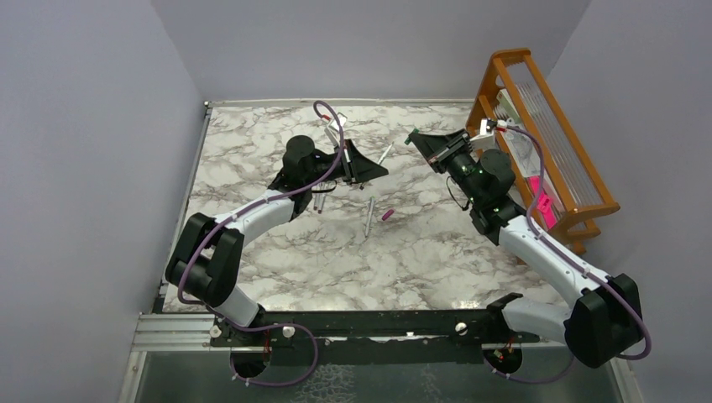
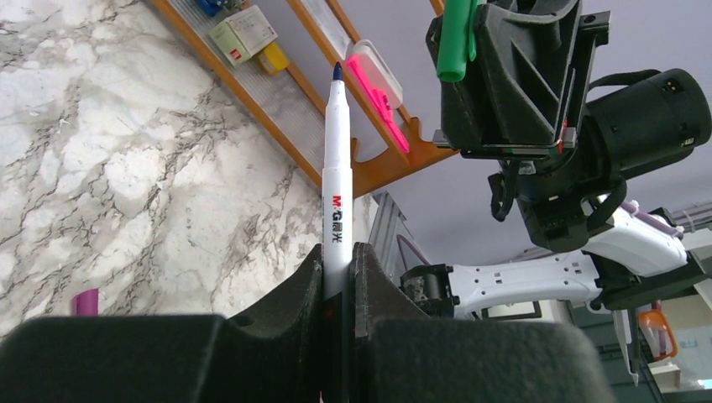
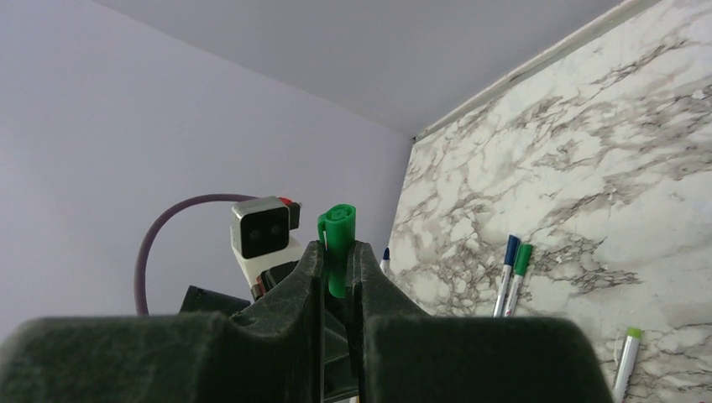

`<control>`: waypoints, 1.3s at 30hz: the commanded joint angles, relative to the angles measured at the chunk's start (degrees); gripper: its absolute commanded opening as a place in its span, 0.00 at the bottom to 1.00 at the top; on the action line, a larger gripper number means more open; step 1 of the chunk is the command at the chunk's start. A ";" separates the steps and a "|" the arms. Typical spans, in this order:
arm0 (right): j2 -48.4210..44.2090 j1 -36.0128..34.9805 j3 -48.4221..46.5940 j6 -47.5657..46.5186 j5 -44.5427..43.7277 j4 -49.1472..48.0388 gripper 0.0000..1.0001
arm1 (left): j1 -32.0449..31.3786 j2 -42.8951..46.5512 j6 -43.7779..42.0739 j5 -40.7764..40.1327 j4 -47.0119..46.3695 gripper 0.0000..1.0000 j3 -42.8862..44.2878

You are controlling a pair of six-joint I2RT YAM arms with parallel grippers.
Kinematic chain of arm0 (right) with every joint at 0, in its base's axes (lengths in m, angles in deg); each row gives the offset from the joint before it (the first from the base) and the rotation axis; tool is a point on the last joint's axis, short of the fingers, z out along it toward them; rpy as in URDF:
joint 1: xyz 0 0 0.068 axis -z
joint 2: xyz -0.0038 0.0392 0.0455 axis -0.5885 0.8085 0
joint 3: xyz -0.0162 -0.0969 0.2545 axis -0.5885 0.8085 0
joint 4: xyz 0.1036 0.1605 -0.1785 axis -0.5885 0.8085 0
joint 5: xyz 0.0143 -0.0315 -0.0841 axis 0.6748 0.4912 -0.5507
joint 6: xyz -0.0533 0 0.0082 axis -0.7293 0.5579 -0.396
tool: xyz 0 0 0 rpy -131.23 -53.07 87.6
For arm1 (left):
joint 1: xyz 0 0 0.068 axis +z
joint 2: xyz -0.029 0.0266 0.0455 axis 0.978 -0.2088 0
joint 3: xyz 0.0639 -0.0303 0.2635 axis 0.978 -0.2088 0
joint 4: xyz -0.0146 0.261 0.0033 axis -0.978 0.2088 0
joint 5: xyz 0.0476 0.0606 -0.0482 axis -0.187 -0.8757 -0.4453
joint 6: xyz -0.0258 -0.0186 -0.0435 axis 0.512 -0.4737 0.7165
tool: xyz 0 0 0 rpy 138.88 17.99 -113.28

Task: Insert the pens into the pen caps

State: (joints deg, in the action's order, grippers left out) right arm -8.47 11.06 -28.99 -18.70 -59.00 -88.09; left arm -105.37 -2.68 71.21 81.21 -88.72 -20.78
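Left claw point(image 2: 337, 262) was clamped shut on a white pen point(image 2: 335, 168), gripped near its back end. The barrel stood straight out from between the fingers, its dark blue tip bare. Red and grey lettering showed on the barrel just above the grip. In the top view this claw sat over the far middle of the table point(image 1: 252, 143), the pen slanting toward the right arm.

Right claw point(image 3: 337, 259) was pinched shut on a green cap point(image 3: 337, 235), a short stub with about half its length standing clear of the fingers. I could not tell which end faced outward. In the left wrist view the cap point(image 2: 456, 38) hung to the right of the pen's tip. The two were near but apart, not touching.

Loose on the table: a grey pen point(image 1: 369, 216) lay near the middle, with a magenta cap point(image 1: 388, 215) just beside it and not on it. A second pen point(image 1: 320, 202) lay partly under the left arm. The right wrist view showed a blue-ended pen point(image 3: 509, 267) and a green-ended pen point(image 3: 520, 267) lying side by side. A pale-green-ended pen point(image 3: 625, 361) lay apart from them.

A wooden rack point(image 1: 546, 134) stood along the far right edge, with a bright pink item point(image 1: 542, 206) at its near end.
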 commanded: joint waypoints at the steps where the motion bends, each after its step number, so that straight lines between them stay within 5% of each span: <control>1: 0.58 0.55 0.12 1.09 4.30 -3.41 0.01 | -0.28 2.22 0.01 2.45 -4.00 0.00 0.10; 39: 3.37 2.48 0.47 -0.46 9.22 -2.92 0.01 | -1.61 0.73 -1.51 6.62 -5.78 0.00 2.27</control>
State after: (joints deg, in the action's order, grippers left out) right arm -5.78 13.24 -28.99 -18.40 -51.63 -89.92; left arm -106.59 -2.66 70.46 86.45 -92.15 -20.59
